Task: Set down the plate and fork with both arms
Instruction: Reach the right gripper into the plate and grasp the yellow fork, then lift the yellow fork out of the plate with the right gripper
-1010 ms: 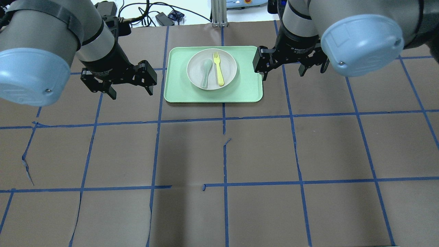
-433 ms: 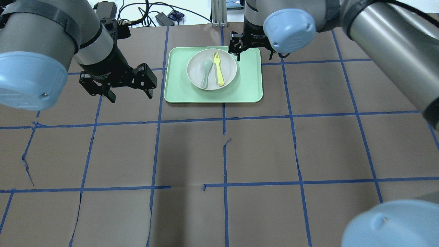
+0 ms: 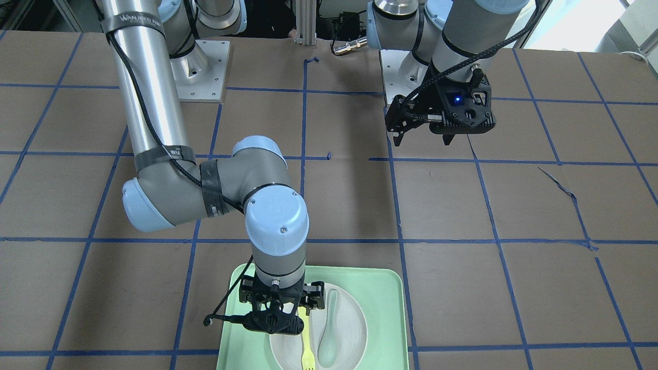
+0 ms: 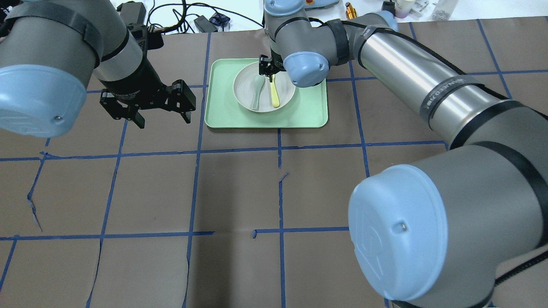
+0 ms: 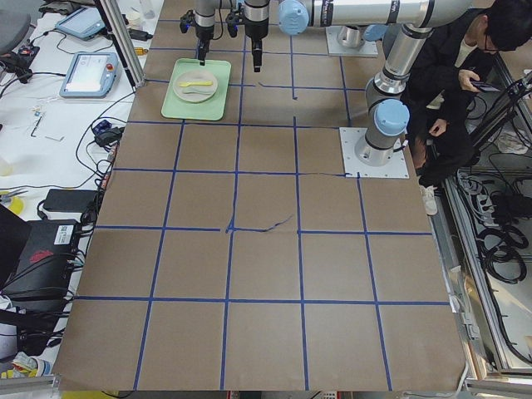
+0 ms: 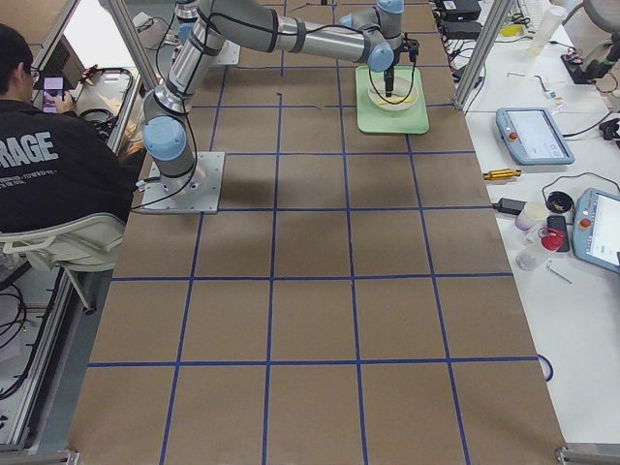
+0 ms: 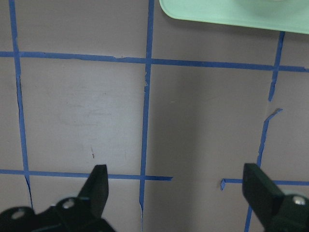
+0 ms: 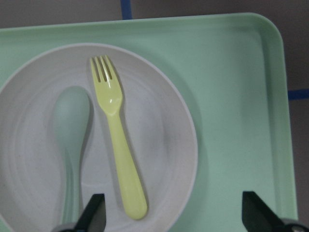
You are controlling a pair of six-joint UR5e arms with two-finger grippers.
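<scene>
The round white plate [image 4: 245, 90] lies on the pale green tray [image 4: 308, 112] at the table's far middle. On the plate lie the pale yellow fork [image 4: 274, 95] and a grey-green spoon [image 4: 257, 92], side by side. My right gripper [image 4: 266, 73] hangs open over the plate's far part, above the fork. In the right wrist view the fork [image 8: 118, 145] sits well left of midway between the open fingers [image 8: 176, 212], on the plate [image 8: 164, 135]. My left gripper [image 4: 162, 119] is open and empty over bare table left of the tray.
The table is brown paper with a blue tape grid. The tray's corner shows in the left wrist view [image 7: 231, 12]. Cables and boxes lie beyond the far edge [image 4: 201, 21]. A seated person [image 5: 465, 50] is beside the robot's base.
My right arm has swung left from beside the tray's right edge to over the plate and fork. My left gripper has stayed nearly in place. Plate, fork and spoon have not moved.
</scene>
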